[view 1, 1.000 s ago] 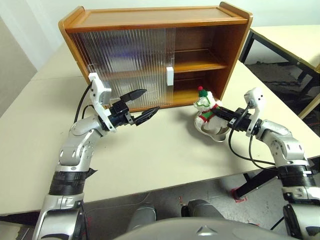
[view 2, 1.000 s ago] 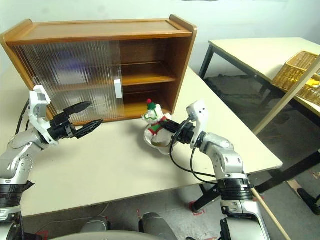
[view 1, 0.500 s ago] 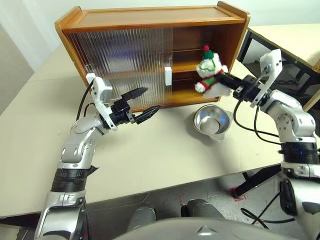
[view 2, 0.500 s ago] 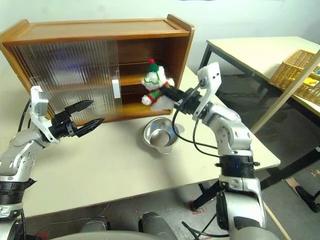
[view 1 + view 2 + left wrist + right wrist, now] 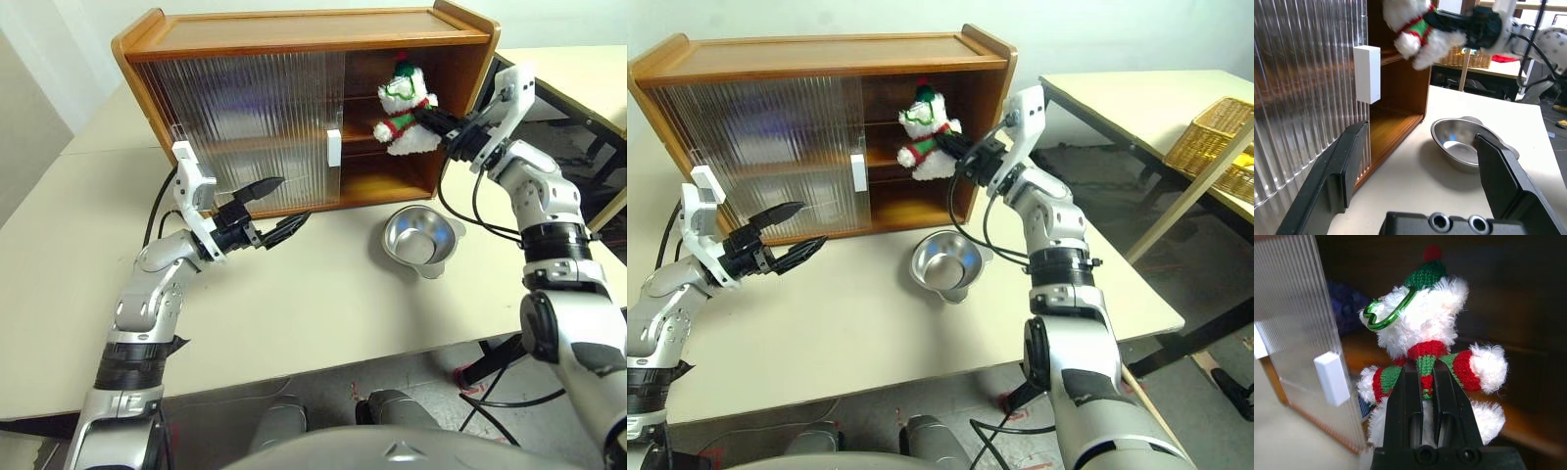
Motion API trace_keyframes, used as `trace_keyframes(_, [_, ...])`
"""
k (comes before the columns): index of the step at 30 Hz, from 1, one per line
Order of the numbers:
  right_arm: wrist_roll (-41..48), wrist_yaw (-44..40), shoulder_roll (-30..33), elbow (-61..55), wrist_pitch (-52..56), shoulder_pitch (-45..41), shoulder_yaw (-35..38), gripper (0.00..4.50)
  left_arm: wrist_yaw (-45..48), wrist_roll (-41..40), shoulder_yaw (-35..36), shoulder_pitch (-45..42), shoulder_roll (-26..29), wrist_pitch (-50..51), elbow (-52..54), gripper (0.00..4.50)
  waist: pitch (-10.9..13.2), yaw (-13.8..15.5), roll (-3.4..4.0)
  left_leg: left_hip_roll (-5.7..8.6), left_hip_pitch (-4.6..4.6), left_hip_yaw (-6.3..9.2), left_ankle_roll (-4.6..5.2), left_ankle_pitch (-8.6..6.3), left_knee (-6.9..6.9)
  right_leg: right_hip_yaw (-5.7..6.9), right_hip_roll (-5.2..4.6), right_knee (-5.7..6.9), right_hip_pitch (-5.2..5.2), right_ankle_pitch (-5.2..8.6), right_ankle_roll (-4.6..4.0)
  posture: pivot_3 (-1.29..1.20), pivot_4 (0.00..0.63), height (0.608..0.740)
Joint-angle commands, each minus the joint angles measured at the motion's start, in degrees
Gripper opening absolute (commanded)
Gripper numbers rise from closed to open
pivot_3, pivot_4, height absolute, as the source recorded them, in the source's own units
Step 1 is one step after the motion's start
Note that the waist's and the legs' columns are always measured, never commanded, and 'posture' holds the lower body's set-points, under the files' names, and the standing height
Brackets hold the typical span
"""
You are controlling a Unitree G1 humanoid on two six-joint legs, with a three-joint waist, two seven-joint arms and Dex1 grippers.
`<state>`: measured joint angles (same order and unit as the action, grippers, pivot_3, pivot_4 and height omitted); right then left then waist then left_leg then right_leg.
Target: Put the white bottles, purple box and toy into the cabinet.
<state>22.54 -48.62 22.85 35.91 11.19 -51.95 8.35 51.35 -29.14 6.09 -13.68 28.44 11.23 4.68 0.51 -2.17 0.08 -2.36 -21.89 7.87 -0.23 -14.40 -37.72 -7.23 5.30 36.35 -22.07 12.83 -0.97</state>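
The toy (image 5: pixel 402 101), a white plush with a green hat and a red-and-green scarf, hangs in front of the upper shelf in the open right part of the cabinet (image 5: pixel 294 44). My right gripper (image 5: pixel 428 119) is shut on its scarfed middle, and the right wrist view shows the fingers (image 5: pixel 1409 382) clamped there. My left gripper (image 5: pixel 284 206) stands open over the table in front of the ribbed doors, holding nothing. A dim purple shape behind the door on the upper shelf looks like the purple box (image 5: pixel 1344 303). The white bottles are out of view.
A steel bowl (image 5: pixel 419 238) sits empty on the table just in front of the cabinet's open side. The sliding door's white handle (image 5: pixel 333 149) marks the edge of the opening. A second table with a wicker basket (image 5: pixel 1215 132) stands to the right.
My right gripper has lifted the toy out of the steel bowl, up and forward to the cabinet's upper shelf opening. The left arm has stayed put.
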Motion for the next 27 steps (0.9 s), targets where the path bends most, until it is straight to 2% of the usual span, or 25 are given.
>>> trace_keyframes(1, [-1.2, -0.68, -0.51, 4.38, -2.94, -3.29, 0.12, 0.01, -0.5, 0.23, 0.48, 0.88, 0.49, 0.32, 1.13, 4.5, 0.0, 0.19, 0.0, 0.0, 0.0, 0.04, 0.0, 0.0, 0.0, 0.0, 0.0, 0.02, 0.0, 0.0, -0.09, -0.01, 0.0, 0.74])
trace_keyframes(8, [-2.79, -0.45, -1.26, 13.81, -7.8, -9.35, 0.51, 0.01, -1.21, 0.31, 0.25, 1.23, 0.13, 0.06, 1.3, 4.5, 0.0, 0.65, 0.0, -0.01, 0.0, 0.16, 0.0, 0.0, 0.0, 0.03, 0.0, 0.03, -0.01, -0.2, -0.51, 0.0, 0.0, 0.74])
trace_keyframes(18, [-6.24, 4.02, -3.74, 30.16, -16.19, -16.57, 1.38, 0.01, -2.48, -0.02, 1.08, 3.0, 0.52, 0.47, 3.49, 4.5, 0.01, 1.16, 0.02, -0.17, -0.08, 0.26, -0.02, -0.01, 0.08, 0.05, -0.07, 0.04, -0.11, -0.21, -0.58, 0.03, 0.0, 0.74])
trace_keyframes(27, [-9.38, 9.86, -5.81, 36.81, -19.76, -19.91, 2.58, 0.01, -5.53, -0.62, 3.01, 7.54, 0.8, 1.61, 8.68, 4.5, 0.02, 2.58, 0.02, -0.34, -0.07, 0.29, -0.04, -0.02, 0.25, 0.08, -0.07, 0.05, -0.17, -0.16, -0.66, 0.11, 0.0, 0.74])
